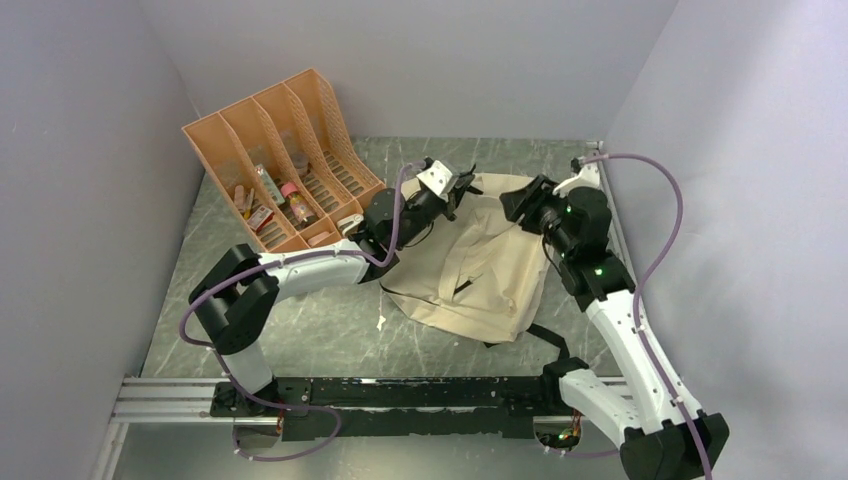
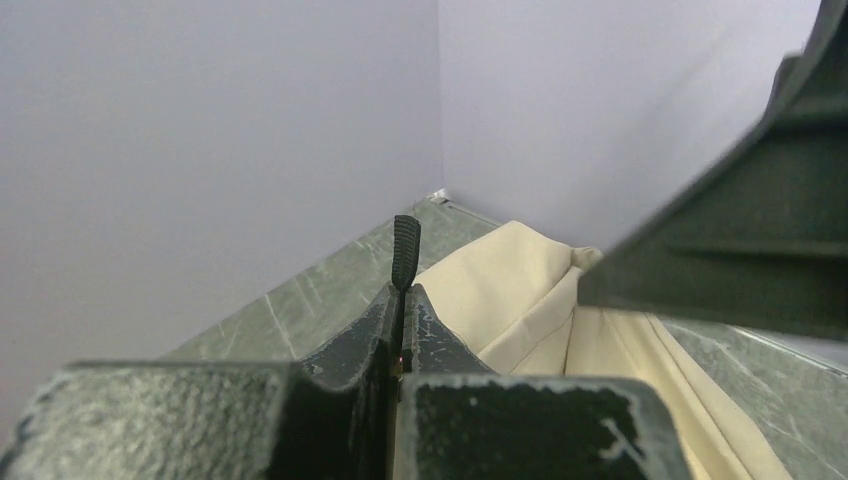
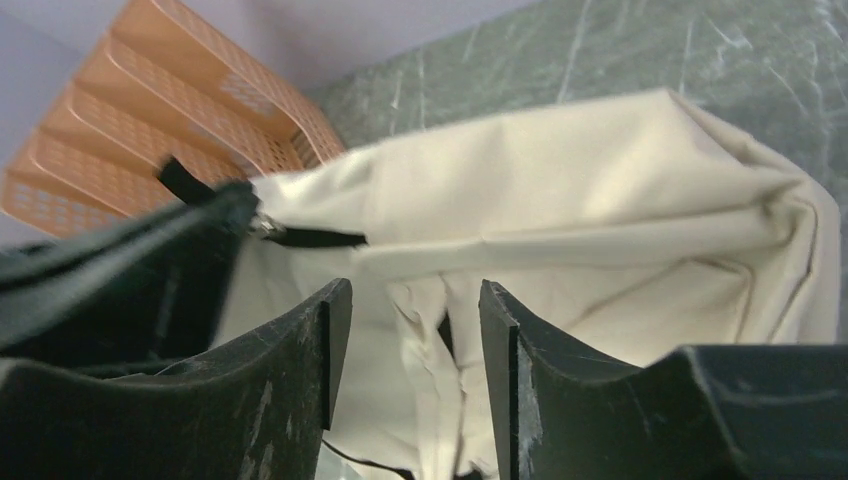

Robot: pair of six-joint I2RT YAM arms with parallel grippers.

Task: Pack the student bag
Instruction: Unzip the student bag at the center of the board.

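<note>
The student bag [image 1: 490,270] is laid flat in the middle of the green marbled counter [image 1: 320,330], between the two arms. Its black straps are turned toward the near edge. The left tool [image 2: 400,312] is placed at the far left corner of the bag and is closed tightly. A black ribbed zipper pull [image 2: 405,245] is pinched between its fingers and stands up above the tips. In the left wrist view the cream fabric of the bag is seen just behind this tool.

The right tool [image 3: 410,335] is held at the far edge of the bag, near the left one, and its fingers are set moderately apart. Folded cream fabric is seen through the gap, but the fingers are not closed on it. Whether they touch the cloth cannot be told.

An orange file organizer [image 1: 290,140] is placed at the far left of the counter, beside the left arm. Several small items [image 1: 280,200] are kept in its compartments, but they are too small to be named.
</note>
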